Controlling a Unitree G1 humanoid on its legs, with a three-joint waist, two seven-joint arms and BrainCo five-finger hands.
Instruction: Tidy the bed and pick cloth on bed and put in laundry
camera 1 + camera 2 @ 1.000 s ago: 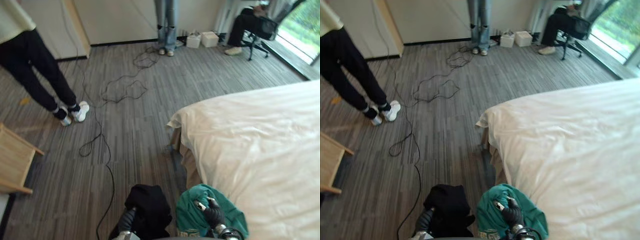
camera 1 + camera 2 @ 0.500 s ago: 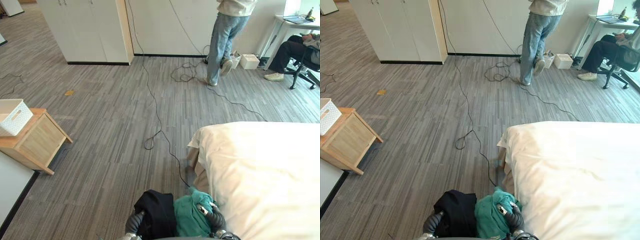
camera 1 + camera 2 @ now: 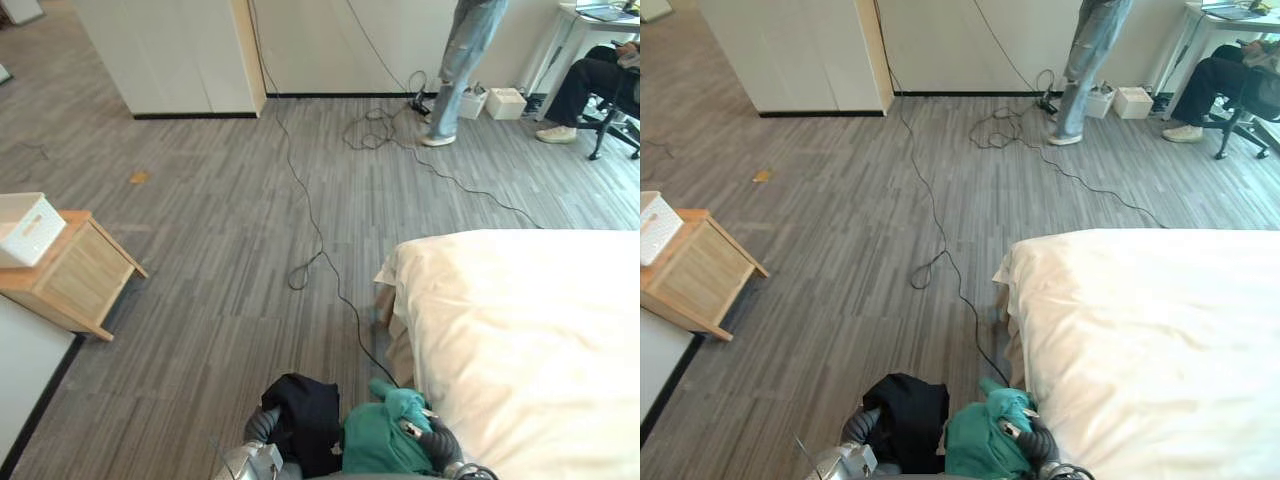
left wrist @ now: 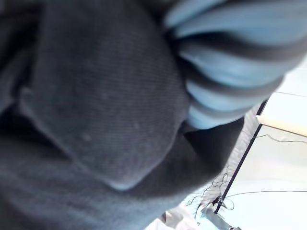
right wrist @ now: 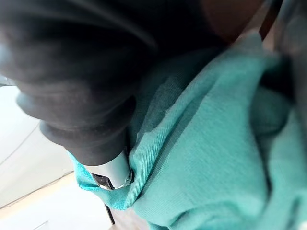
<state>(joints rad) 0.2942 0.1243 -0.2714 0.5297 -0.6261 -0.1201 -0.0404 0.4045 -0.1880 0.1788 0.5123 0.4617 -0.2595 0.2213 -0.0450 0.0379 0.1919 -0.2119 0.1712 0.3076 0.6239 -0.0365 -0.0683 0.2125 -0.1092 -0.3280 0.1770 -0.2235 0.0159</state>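
At six o'clock, beside the bed (image 3: 520,340), our right hand (image 3: 432,441) clutches a crumpled teal cloth (image 3: 375,448). Toward seven o'clock, a rumpled black cloth (image 3: 305,415) swallows our left hand (image 3: 262,425); we cannot tell its grip.

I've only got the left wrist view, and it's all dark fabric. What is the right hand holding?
Observer: The right hand is curled on a teal cloth, held right beside the black cloth that your view shows.
Operator: Anything around that might take laundry?
Observer: A white basket sits on a wooden bedside table, ahead on the robot's left.
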